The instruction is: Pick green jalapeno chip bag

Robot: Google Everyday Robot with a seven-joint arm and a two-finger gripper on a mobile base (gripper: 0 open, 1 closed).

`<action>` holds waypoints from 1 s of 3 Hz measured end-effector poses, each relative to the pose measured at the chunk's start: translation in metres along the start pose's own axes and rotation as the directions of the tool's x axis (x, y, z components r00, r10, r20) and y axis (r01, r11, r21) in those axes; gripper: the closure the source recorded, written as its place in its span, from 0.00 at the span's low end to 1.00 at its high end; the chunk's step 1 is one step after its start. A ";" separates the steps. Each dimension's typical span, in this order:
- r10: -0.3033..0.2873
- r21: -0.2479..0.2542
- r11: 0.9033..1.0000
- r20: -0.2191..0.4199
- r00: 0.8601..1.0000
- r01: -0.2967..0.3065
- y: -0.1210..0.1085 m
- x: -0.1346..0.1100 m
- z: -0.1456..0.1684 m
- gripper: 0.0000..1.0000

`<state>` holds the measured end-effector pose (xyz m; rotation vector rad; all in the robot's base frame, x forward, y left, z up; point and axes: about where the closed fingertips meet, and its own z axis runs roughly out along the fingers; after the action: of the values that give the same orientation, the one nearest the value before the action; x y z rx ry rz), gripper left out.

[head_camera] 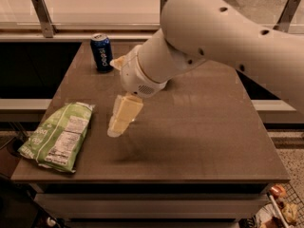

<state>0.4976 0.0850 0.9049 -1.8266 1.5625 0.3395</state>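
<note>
Your tool hangs over the brown surface, near the green jalapeno chip bag, which lies flat at the front-left corner. The tool is spread. A low, off-centre approach could push the bag off the edge.

White arm comes in from upper right, thick and bulky, running diagonally down-left across the view. Wrist is a round white housing, angled downward. Cream gripper hangs just below the wrist, left of centre in the view, pointing down and slightly left, in the air.
</note>
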 end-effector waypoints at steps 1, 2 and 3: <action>-0.020 -0.042 0.999 -0.020 1.000 0.019 -0.003 -0.013 0.029 0.00; -0.024 -0.087 0.996 -0.038 0.999 0.021 0.004 -0.020 0.053 0.00; -0.025 -0.130 0.991 -0.048 0.999 0.018 0.018 -0.027 0.069 0.00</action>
<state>0.4904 0.1500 0.8653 -1.9630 1.5853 0.3970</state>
